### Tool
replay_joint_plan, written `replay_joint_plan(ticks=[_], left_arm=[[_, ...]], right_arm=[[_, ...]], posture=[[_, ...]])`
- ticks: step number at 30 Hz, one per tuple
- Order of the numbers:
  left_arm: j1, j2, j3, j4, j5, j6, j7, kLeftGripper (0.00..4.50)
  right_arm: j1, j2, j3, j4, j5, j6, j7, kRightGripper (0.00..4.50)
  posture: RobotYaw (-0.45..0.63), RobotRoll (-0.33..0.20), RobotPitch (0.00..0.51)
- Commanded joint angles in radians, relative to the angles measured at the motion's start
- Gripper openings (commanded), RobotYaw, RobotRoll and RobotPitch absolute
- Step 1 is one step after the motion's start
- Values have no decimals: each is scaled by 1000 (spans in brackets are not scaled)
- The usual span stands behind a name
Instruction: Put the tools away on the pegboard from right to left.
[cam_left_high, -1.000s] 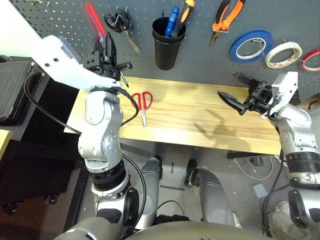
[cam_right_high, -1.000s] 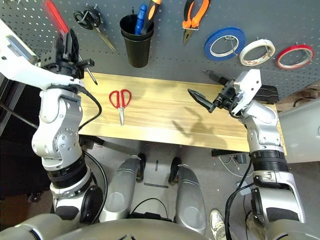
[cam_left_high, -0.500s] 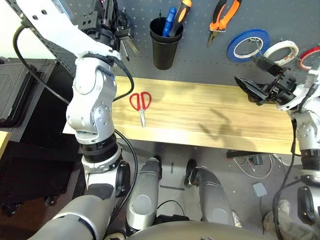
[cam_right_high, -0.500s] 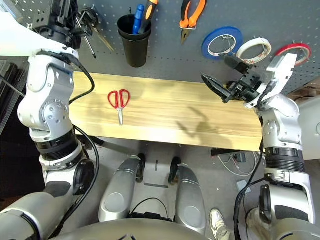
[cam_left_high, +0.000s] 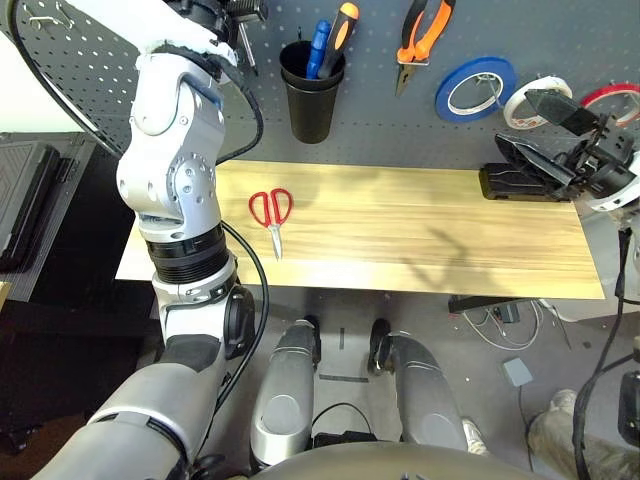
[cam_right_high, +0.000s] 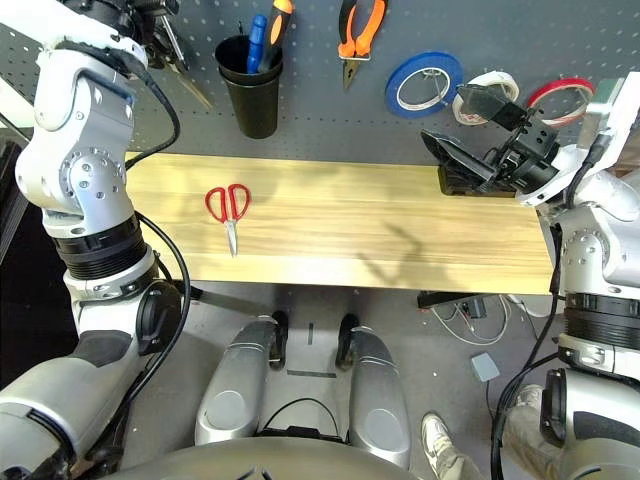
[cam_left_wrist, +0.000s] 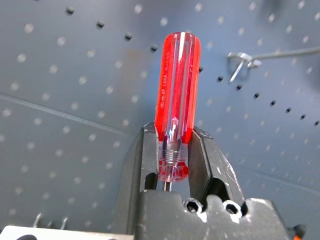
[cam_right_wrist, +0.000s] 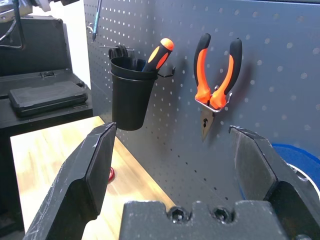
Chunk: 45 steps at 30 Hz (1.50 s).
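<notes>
Red and clear, the slim screwdriver handle stands pinched between the two black fingers of the left gripper in the left wrist view, its thin shaft running down between them, with the dark grey pegboard just behind and a bare metal hook toward the upper right of that frame. In the head views this arm reaches up to the upper left of the frame, against the board. At the right edge of the frame the right gripper hangs in front of the board with its fingers spread wide and nothing between them. On the pegboard, from left to right along the top of the frame, hang a black cup with a blue-handled tool and an orange-and-black-handled tool standing in it, the orange-and-black-handled pliers with their nose pointing down, a blue tape roll, the white tape roll partly hidden behind the right gripper's upper finger, and a red tape roll. Below the board, the red-handled scissors lie flat on the wooden table, left of centre, blades pointing toward the near edge. A low black block sits on the table's far right, under the right gripper.
</notes>
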Motion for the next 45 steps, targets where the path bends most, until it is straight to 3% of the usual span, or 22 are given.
replay_joint_plan(ticks=[1, 22, 34, 44, 45], left_arm=[[-42, -23, 2, 53, -12, -46, 6, 846], [-8, -93, -71, 434, 73, -380, -67, 846], [65, -106, -115, 476, 116, -420, -92, 846], [50, -106, -109, 448, 98, -397, -97, 4476], [47, -105, -109, 441, 97, -397, -97, 4476]], right_arm=[[-6, -1, 5, -28, -2, 14, -9, 4500], [-53, 73, 53, -13, -66, -38, -39, 4500], [-45, 102, 69, -8, -94, -76, -38, 4500], [-47, 113, 82, 17, -103, -103, -28, 4500], [-47, 115, 83, 19, -104, -105, -28, 4500]], posture=[[139, 0, 191], [130, 0, 208], [130, 0, 208], [141, 0, 204], [141, 0, 204]])
